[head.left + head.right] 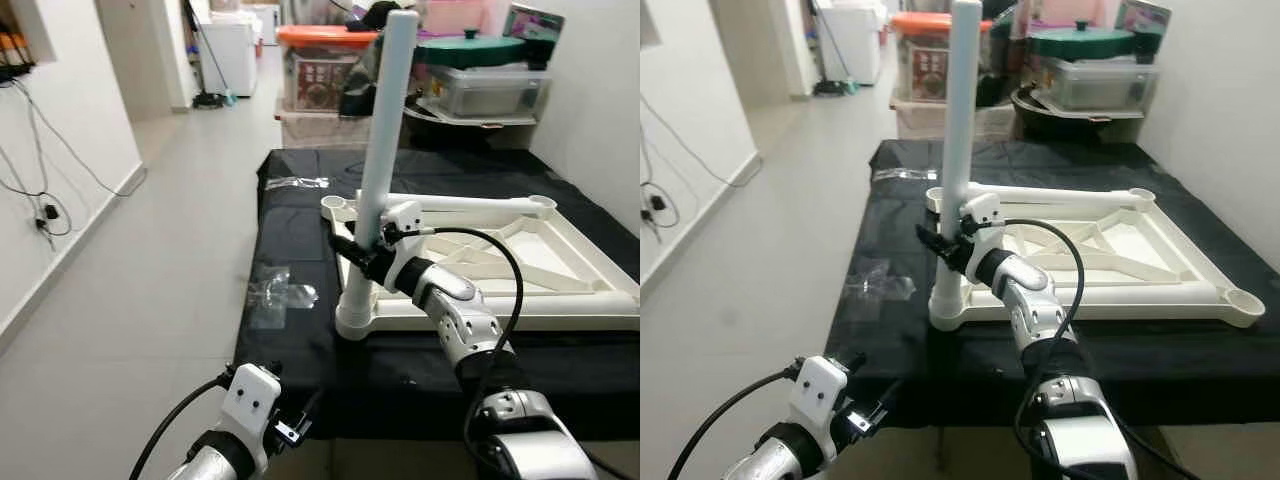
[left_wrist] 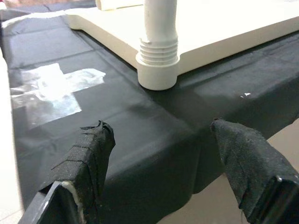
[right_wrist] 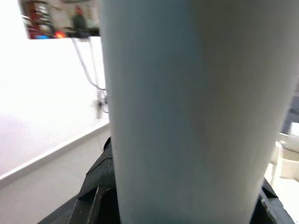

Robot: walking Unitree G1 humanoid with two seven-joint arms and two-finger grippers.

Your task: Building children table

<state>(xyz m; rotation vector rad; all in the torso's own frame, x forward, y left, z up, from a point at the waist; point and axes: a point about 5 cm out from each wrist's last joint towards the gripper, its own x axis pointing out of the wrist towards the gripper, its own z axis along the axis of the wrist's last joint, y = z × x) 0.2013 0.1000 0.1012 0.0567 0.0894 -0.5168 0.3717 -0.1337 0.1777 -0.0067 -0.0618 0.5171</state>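
While the right gripper (image 1: 362,247) clamps the upright table leg (image 1: 381,150) | leg seated in near-left corner socket of upturned tabletop (image 1: 560,262) | left gripper (image 2: 159,158) apart, idle | next: likely twist leg tight, then release.

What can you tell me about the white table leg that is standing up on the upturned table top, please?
The table leg is a long, smooth, round tube, pale white and plastic-looking, with a ribbed collar at its foot. It stands nearly upright, leaning slightly, seated in the round corner socket of the upturned white table top, at the corner nearest the robot's left. The table top lies on a black cloth. The right tool is shut on the leg's lower part; the left tool hangs open before the cloth's edge.
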